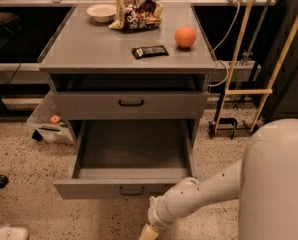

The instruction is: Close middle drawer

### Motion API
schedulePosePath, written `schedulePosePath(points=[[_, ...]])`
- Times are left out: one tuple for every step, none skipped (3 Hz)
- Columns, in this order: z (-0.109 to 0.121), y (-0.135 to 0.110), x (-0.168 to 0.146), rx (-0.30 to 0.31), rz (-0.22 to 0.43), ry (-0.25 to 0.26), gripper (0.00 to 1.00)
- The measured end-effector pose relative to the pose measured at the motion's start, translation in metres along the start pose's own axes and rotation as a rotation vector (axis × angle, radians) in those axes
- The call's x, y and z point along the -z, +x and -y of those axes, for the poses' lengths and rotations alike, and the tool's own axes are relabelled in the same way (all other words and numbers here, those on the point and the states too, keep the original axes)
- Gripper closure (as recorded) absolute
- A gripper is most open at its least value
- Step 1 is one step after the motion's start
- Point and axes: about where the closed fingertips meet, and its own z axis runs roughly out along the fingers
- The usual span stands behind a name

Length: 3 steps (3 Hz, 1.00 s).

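Plainly, the middle drawer [131, 151] is not yet closed. It stands pulled far out toward 6 o'clock from the cabinet [204, 91], with its shallow grey tray bare and its flat front hanging over the speckled floor. The small dark handle [131, 190] sits in the middle of that front.

The gripper [148, 232] is low at 6 o'clock from the handle, just beside the drawer front and largely cut off by the bottom edge. Whether the claw is apart or together I cannot tell. Its pale arm [204, 194] runs off toward 2 o'clock, passing near the drawer's right front corner.

Above, at 12 o'clock from the open tray, the upper drawer [89, 105] looks shut. On the cabinet top lie a bowl [101, 12] at 11 o'clock, a snack bag [136, 15] at 12, a dark bar [149, 51] near the centre and an orange [185, 36] at 2. A plastic bin [49, 121] sits on the floor at 9 o'clock from the drawer.

The risks I judge:
- The claw sits lower than the front, so a push from there may slide under the panel.
- A push to one side of the handle could skew the drawer and jam it.
- The arm could catch the right corner.
- A hard shove might shake the cabinet and roll the orange.
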Motion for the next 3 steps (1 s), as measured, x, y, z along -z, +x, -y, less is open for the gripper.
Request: schedulePosePath(points=[[0.047,-0.027,0.009,-0.021,0.034,0.103,0.00],[0.077,-0.062,0.022,-0.013,0.052,0.172,0.00],[0.074,-0.077,0.012,0.028,0.038,0.161,0.00]])
